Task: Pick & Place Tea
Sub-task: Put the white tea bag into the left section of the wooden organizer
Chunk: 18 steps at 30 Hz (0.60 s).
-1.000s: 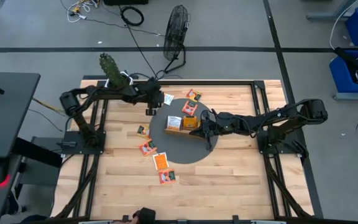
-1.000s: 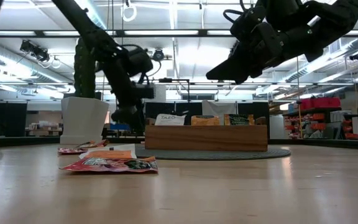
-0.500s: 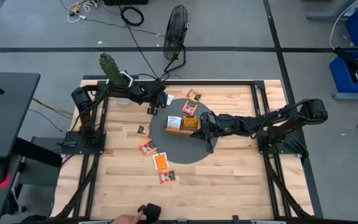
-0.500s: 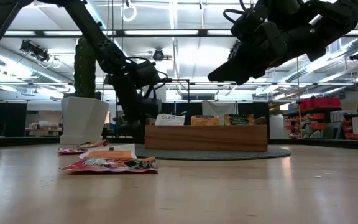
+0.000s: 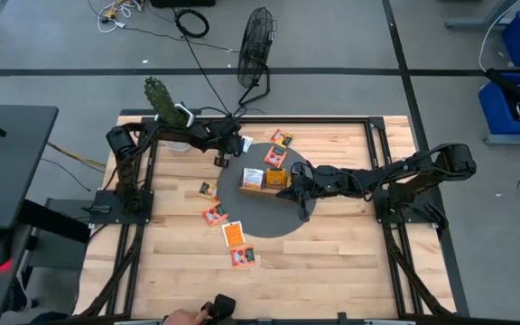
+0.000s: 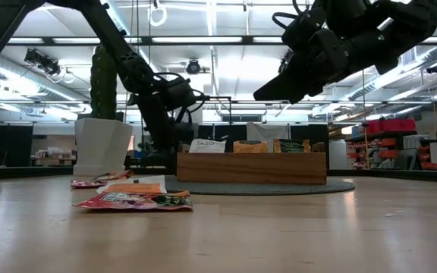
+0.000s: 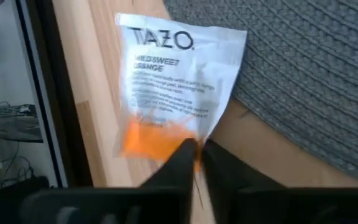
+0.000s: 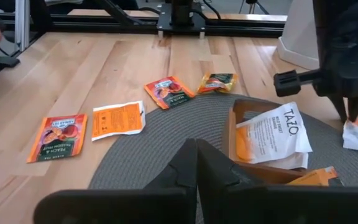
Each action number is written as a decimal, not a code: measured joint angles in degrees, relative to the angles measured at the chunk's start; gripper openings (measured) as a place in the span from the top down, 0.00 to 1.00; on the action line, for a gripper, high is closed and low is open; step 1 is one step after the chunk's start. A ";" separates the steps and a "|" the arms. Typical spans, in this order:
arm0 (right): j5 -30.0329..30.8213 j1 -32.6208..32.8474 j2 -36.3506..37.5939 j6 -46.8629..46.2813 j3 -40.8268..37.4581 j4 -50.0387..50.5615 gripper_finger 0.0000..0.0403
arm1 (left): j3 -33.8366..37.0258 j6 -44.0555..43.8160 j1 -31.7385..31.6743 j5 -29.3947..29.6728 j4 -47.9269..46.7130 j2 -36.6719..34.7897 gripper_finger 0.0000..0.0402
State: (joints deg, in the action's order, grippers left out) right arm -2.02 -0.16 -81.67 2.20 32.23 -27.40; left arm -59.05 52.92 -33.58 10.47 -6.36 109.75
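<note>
Pinching only the sachet (image 7: 178, 87) edge, upper centre, the left tool (image 7: 197, 163) risks slipping; right tool (image 8: 194, 163) hovers closed, empty.

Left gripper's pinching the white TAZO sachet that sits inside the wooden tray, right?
Not in the tray. The left wrist view shows the left gripper shut on the white TAZO sachet lying on the bare table beside the grey mat. The wooden tray stands apart.
</note>
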 joint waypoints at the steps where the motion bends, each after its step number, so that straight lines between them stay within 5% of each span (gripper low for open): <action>1: 0.00 0.00 0.00 -0.06 0.00 0.00 0.98 | 0.01 -0.47 0.00 0.01 0.44 0.06 0.96; 11: 0.02 0.00 0.00 -0.18 0.00 0.00 0.98 | 0.10 -2.04 -0.02 3.54 -0.16 -1.16 0.99; 18: 1.41 0.00 0.00 2.15 0.00 0.02 0.98 | 0.09 -5.02 -0.15 2.70 -0.19 -9.50 1.00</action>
State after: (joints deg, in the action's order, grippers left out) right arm -0.62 -0.16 -81.67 4.35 32.23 -27.38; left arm -58.96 47.90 -33.74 13.17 -6.55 100.25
